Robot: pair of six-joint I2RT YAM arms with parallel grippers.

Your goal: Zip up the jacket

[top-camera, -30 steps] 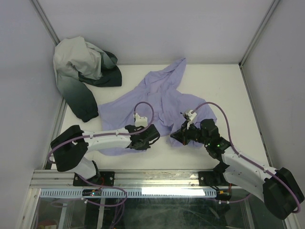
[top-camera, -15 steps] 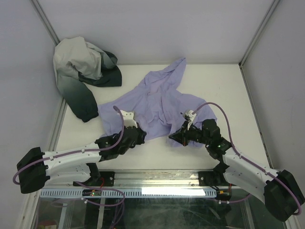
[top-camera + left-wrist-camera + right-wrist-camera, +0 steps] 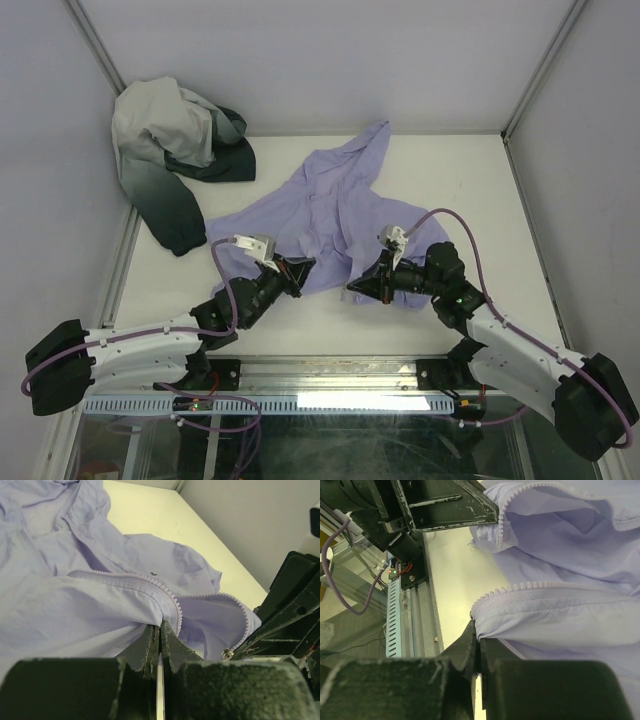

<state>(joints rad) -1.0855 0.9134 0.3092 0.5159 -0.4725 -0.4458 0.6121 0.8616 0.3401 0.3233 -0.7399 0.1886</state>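
Jacket [image 3: 335, 205] lies crumpled mid-table [image 3: 460, 180], front open, one sleeve or hood end trailing toward the back wall; can't tell which from the top view.

Left gripper [image 3: 303, 264] is at the jacket's near edge on its left side. In the left wrist view the fingers [image 3: 150, 642] are pressed together with only a thin slit between them, pinching the fabric just under the zipper teeth [image 3: 170, 600]. The bottom of that view is blocked by the blurred finger bodies.

Right gripper [image 3: 352, 290] is at the near edge just right of the left one, the two close but apart. In its wrist view the jaws are clamped on the other zipper edge [image 3: 530, 587], which runs off to the right. How deep the cloth sits between the jaws is hidden.

There's a small metal bit [image 3: 227, 654] at the end of the far row of teeth, beside the right claw; too small to tell slider from stop.

From above, both gripper tips show at the jacket's near edge.

White-and-green garment [image 3: 175, 150] is heaped in the back-left corner, its lower end almost touching the jacket's left edge.
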